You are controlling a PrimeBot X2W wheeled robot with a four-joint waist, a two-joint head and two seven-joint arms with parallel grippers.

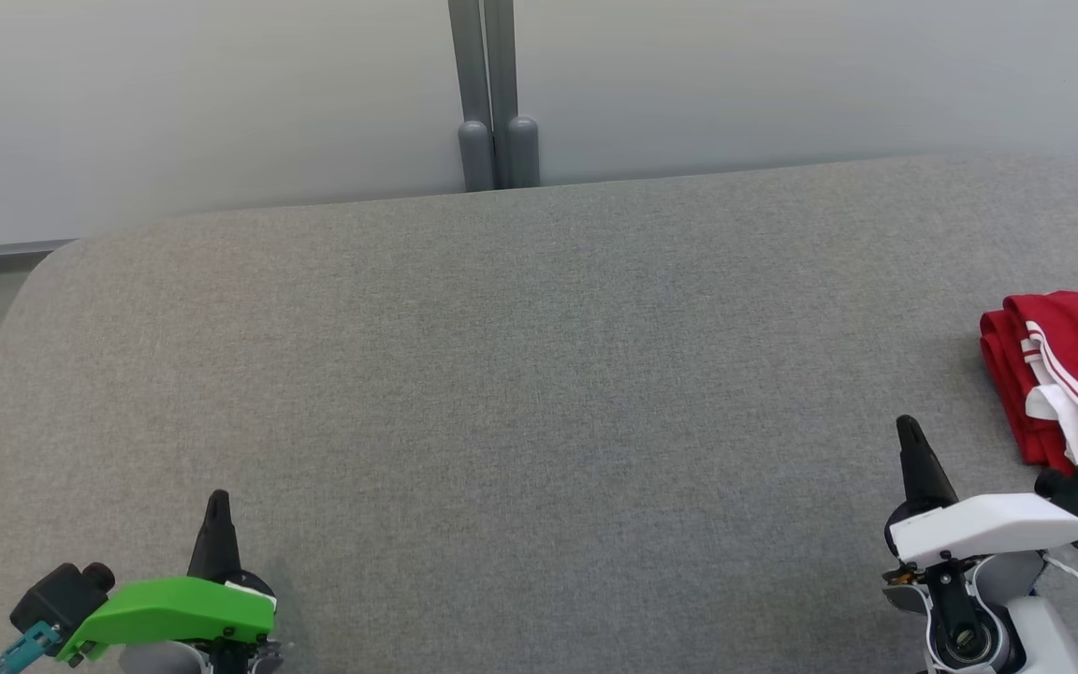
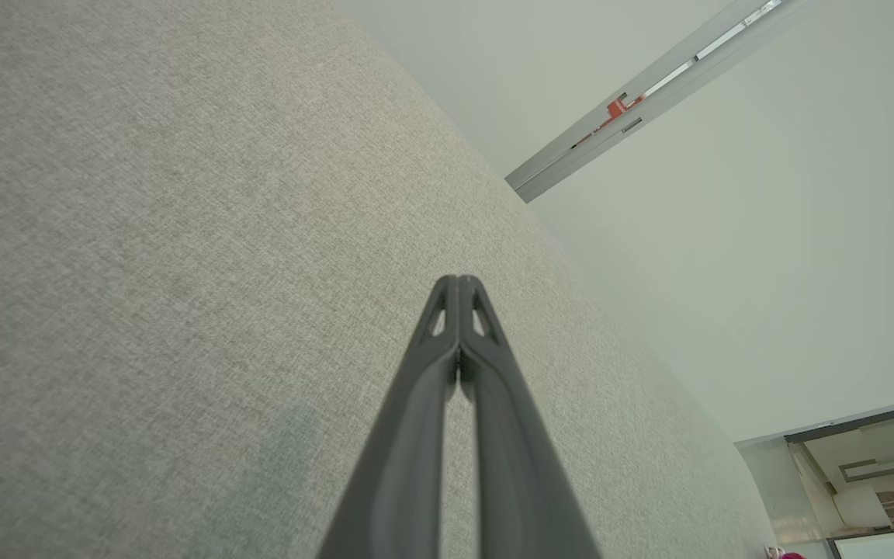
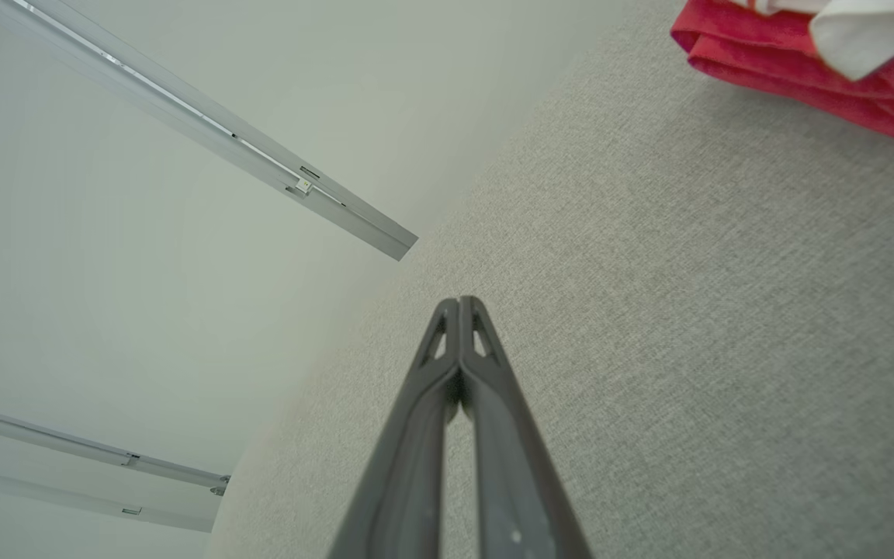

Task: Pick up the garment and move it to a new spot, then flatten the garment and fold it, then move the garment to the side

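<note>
Garment (image 1: 1077,374), folded, lies at the right edge of the table (image 1: 539,374), near the right gripper (image 1: 908,429) but not touching it, and this one and the left gripper (image 1: 218,501), both at the front edge, are pressed closed and empty.

Grey fabric counter (image 1: 539,374), rounded corners, stretching wide. Behind it a pale blank wall (image 1: 221,94), twin grey posts (image 1: 499,56) rising at mid. Light's soft, even. Right wrist view: pale rail (image 3: 261,159) crossing the wall. Left wrist view, low right: an opening (image 2: 881,481) w/ another rm beyond.
</note>
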